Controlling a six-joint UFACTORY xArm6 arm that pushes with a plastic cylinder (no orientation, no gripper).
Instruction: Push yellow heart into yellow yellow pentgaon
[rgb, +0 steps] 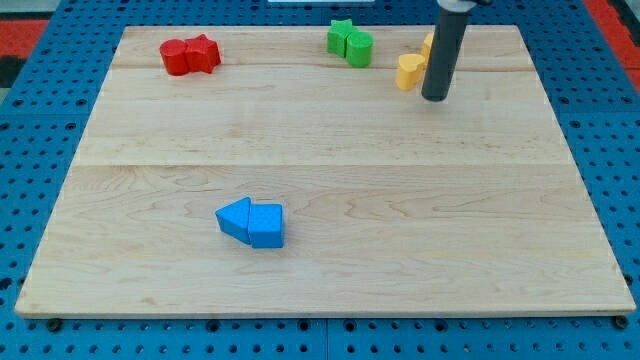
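The yellow heart lies near the view's top right of the wooden board. The yellow pentagon sits just up and right of it, mostly hidden behind the rod, and I cannot tell whether the two touch. My tip rests on the board just right of and slightly below the heart, close to its right edge.
Two red blocks lie together at the top left. Two green blocks lie together at the top middle, left of the heart. Two blue blocks lie together at the lower middle left. The board's top edge is near the yellow blocks.
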